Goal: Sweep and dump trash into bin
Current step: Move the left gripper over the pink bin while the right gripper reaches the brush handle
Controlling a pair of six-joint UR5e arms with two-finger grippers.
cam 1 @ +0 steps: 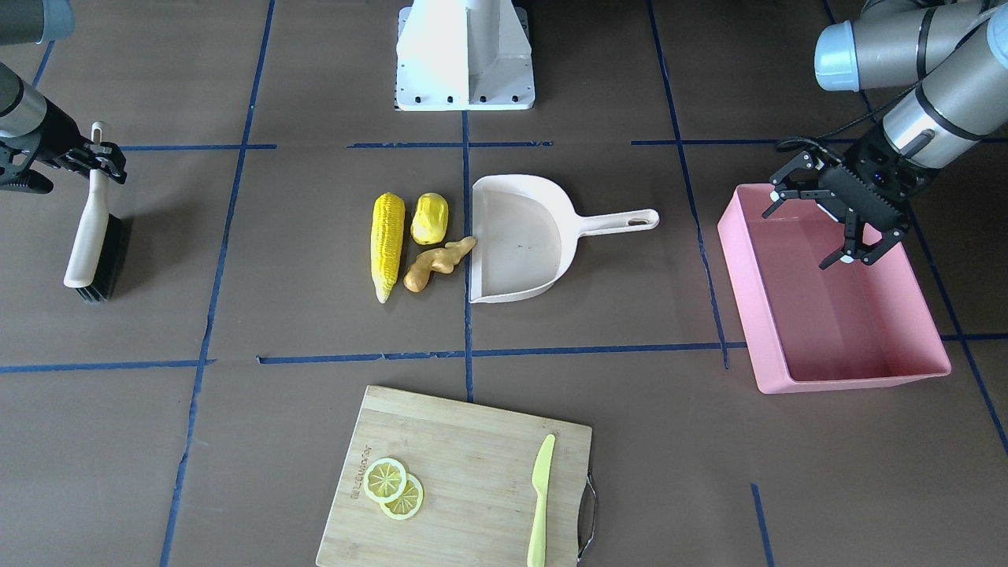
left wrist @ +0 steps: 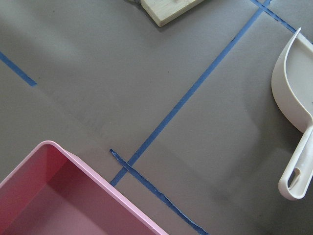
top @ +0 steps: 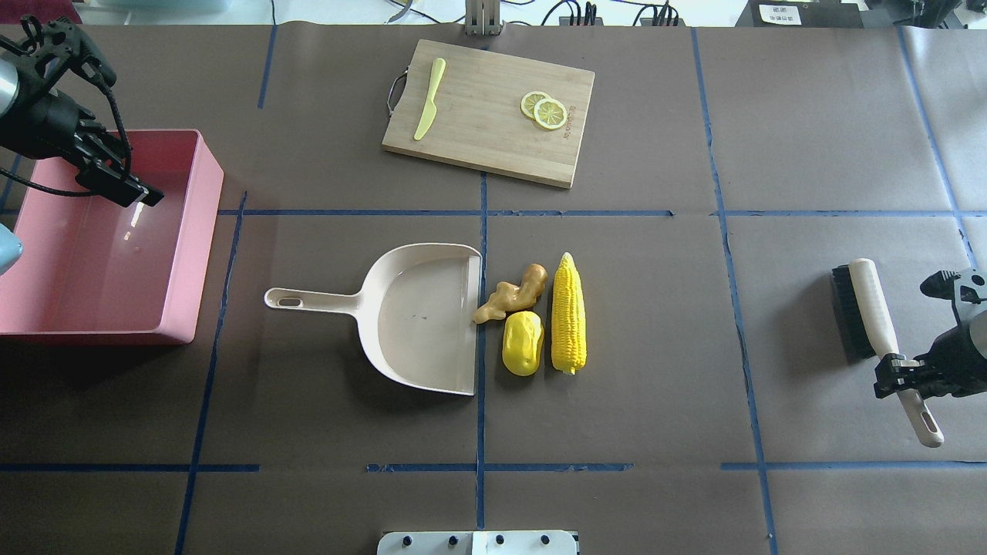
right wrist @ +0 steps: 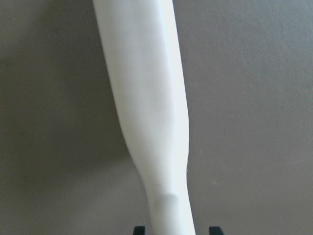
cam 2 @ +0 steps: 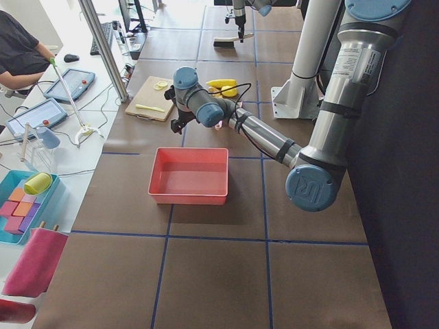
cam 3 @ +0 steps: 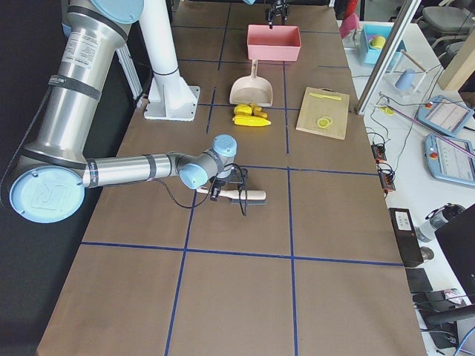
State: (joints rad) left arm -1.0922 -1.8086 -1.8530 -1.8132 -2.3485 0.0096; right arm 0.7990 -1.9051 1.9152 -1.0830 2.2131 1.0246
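Note:
The long yellow corn cob [cam 1: 387,244], the small yellow lumpy vegetable [cam 1: 429,219] and the tan ginger root [cam 1: 437,264] lie together at the open mouth of the cream dustpan [cam 1: 520,236]. The ginger touches its lip. The pink bin [cam 1: 744,299] stands at the table's end and holds nothing. My left gripper [cam 1: 811,228] hovers open over the bin's near corner. My right gripper [cam 1: 98,160] is part open around the white handle of the black-bristled brush [cam 1: 88,236], which lies on the table. The handle shows close up in the right wrist view [right wrist: 146,98].
A wooden cutting board [cam 1: 465,472] at the far side carries two lemon slices [cam 1: 394,484] and a light green knife [cam 1: 541,496]. The robot's white base [cam 1: 465,55] stands at the near edge. The dustpan's handle [top: 308,299] points toward the bin [top: 197,231].

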